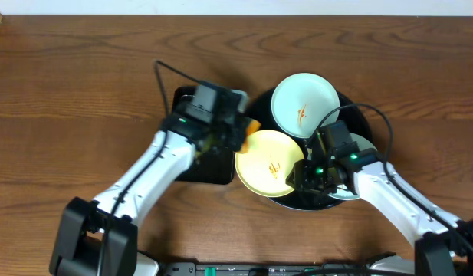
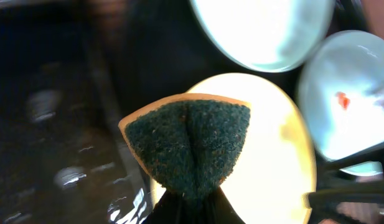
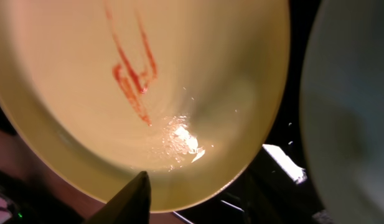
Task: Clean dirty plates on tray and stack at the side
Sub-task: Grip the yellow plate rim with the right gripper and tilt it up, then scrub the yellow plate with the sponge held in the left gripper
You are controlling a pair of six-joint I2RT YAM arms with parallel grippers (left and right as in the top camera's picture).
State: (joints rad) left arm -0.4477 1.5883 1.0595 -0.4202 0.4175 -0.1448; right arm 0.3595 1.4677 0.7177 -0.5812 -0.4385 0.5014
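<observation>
The yellow plate (image 1: 270, 162) lies on the round black tray (image 1: 357, 115), overlapping its edge on the side towards the left arm, with an orange-red smear (image 3: 132, 71) in its hollow. It looks like thin, stiff, glossy plastic, and light. I judge it would skate or tip under a scrubbing push unless pinned, and its raised rim is the natural place to pinch it. The right gripper (image 1: 307, 173) sits at that rim. Its wrist view shows one dark fingertip (image 3: 137, 190) against the plate's edge, but the gripper is still open, not yet clamped. One mint-white plate (image 1: 305, 105) lies beyond this gripper and another (image 2: 350, 118) lies beside it, under its arm. The left gripper (image 2: 188, 208) is pinched on a folded sponge (image 2: 190, 146), soft and springy, with its green scouring face outward. The sponge juts straight ahead of the fingers over the yellow plate's near edge, and contact cannot be judged. The left arm reaches forward and inward, with its wrist above the rectangular tray (image 1: 192, 165).
</observation>
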